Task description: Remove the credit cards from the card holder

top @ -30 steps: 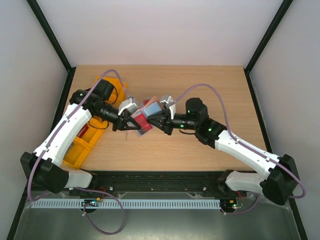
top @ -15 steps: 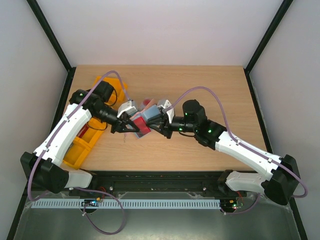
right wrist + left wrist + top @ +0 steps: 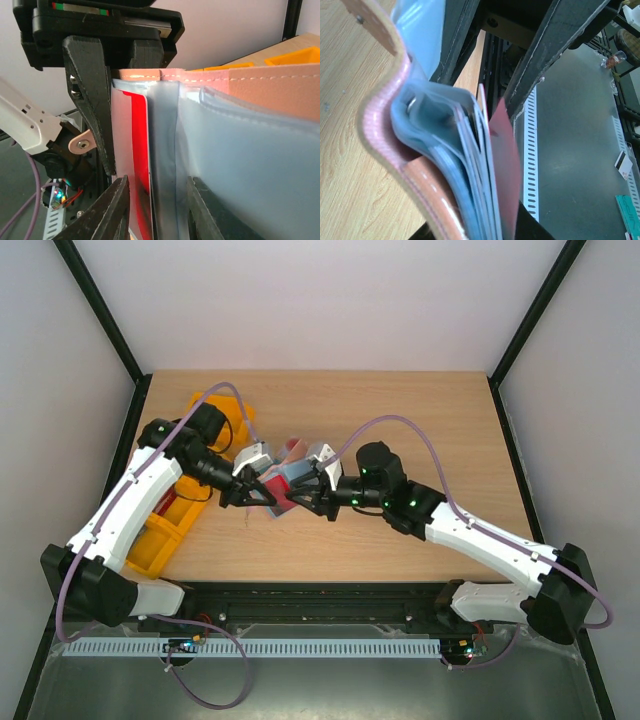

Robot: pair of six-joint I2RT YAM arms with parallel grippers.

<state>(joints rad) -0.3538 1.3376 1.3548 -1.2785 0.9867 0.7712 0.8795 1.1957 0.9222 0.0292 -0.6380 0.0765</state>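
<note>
- The wooden surface (image 3: 420,430) carries the 2 arms, which reach in from the near edge and meet left of its middle.
- The left arm (image 3: 130,500) stretches over 2 orange bins (image 3: 158,540) that lie along the left edge of the surface; the right arm (image 3: 480,540) reaches across from the right.
- The card holder (image 3: 284,490) hangs in the air between the 2 wrists, above the surface and not resting on it. It is open, with the reddish-brown leather (image 3: 380,130) outside and the grey-blue plastic sleeves (image 3: 465,190) fanned out inside.
- The left fingers (image 3: 262,492) are nearly together, clamped on the card holder near its fold.
- The right fingers (image 3: 157,212) stand partly apart, with a few of the sleeve edges and a card between them. Whether they press on these cannot be told.
- The white-and-red card (image 3: 136,150) stands upright at the outer side of the sleeves, just beside one right finger; it is in the card holder.
- The small closing tab (image 3: 81,144), with a metal snap, hangs beside the left fingers.
</note>
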